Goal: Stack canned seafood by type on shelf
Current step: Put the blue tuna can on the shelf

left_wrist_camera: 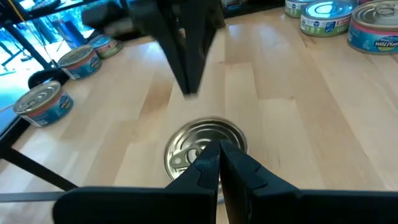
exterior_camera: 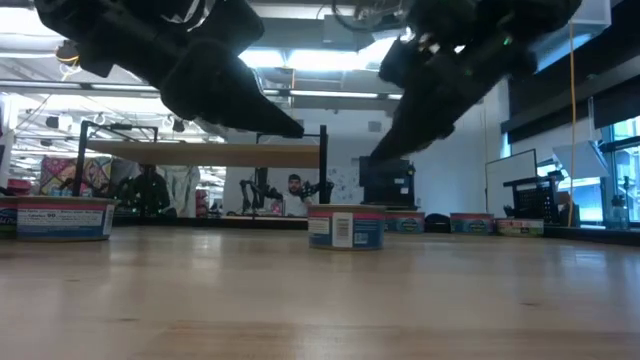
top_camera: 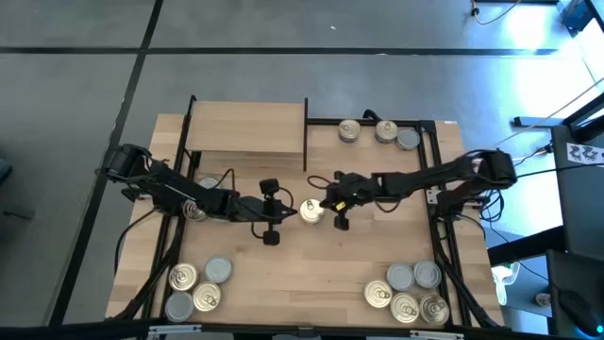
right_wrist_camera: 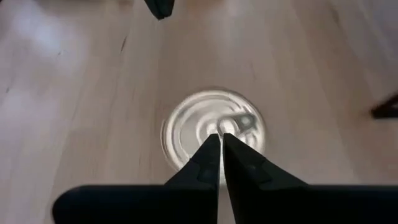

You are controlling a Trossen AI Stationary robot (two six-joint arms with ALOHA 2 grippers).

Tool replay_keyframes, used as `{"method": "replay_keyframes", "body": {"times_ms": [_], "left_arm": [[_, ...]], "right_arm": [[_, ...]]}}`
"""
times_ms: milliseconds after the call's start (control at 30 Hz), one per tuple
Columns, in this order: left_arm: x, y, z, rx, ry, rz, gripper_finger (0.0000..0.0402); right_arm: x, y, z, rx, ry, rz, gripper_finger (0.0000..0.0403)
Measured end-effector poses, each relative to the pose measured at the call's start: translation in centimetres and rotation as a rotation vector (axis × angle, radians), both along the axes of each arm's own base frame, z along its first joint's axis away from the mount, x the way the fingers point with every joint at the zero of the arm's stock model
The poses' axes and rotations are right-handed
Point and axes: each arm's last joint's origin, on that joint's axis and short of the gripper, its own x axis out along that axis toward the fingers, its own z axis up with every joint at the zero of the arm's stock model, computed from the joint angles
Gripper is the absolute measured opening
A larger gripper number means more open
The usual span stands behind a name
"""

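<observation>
Grippers first: my left gripper (top_camera: pixel 291 212) and my right gripper (top_camera: pixel 324 202) both sit at mid-frame in the high view, each with its fingers pressed together and holding nothing. Between their tips stands one small round metal tin with a gold pull-tab top (top_camera: pixel 310 210); in the low view both tips hang above it, apart from its lid. It stands on the light wooden counter (top_camera: pixel 311 264).

Further out I see more short round tins: four at the lower left (top_camera: pixel 196 286), five at the lower right (top_camera: pixel 411 291), three at the upper right (top_camera: pixel 378 131). More tins show under my left arm (top_camera: pixel 195 212). The light wood raised shelf with its thin black frame (top_camera: pixel 245 127) stands at the upper left, its top bare.
</observation>
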Motion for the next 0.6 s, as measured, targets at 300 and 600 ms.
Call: {"method": "replay_keyframes", "body": {"times_ms": [300,600], "left_arm": [[0.1,0.5,0.1,-0.076,-0.024,0.051,0.0031],[0.3,1.6,0.2,-0.186,-0.063,0.126,0.0187]], "right_arm": [[-4.3,-0.2,1.4,-0.045,0.087,-0.010,0.0021],[-8.8,-0.3,-2.5,0.012,-0.051,-0.056,0.0021]]}}
